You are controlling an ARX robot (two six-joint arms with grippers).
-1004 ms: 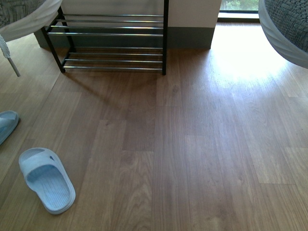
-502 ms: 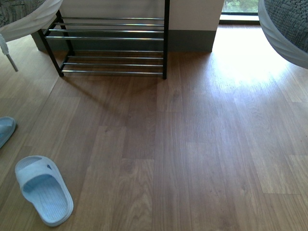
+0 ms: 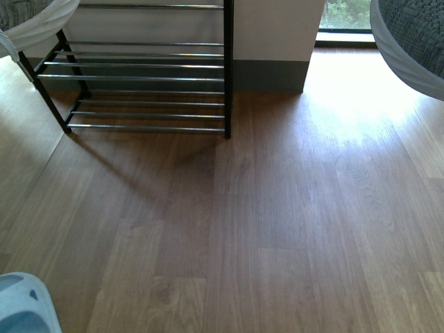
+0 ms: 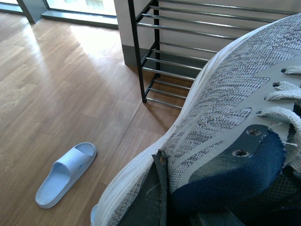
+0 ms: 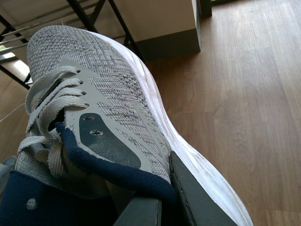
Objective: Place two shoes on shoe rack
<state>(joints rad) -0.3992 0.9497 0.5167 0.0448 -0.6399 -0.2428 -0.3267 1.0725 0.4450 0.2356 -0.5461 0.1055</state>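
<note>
Both grippers hold a grey knit sneaker off the floor. In the left wrist view my left gripper (image 4: 181,197) is shut on the collar of one grey knit sneaker (image 4: 225,108), one finger outside against the white sole, the other inside the navy lining. My right gripper (image 5: 162,188) is shut the same way on the other sneaker (image 5: 108,94). From the front, only the sneakers' toes show, at the top left (image 3: 35,21) and top right (image 3: 416,35). The shoe rack (image 3: 146,76) stands ahead at the left against the wall, its chrome rods bare.
A pale blue slide sandal (image 3: 21,309) lies on the wooden floor at the lower left corner, mostly hidden behind the sneaker from the left wrist. A white wall with a grey skirting (image 3: 270,73) is beside the rack. A sunlit window (image 3: 343,17) lies far right.
The view has moved towards the rack, which now looks larger and lower in the frame. The slide sandal now shows only partly at the bottom left corner; a second one left the view.
</note>
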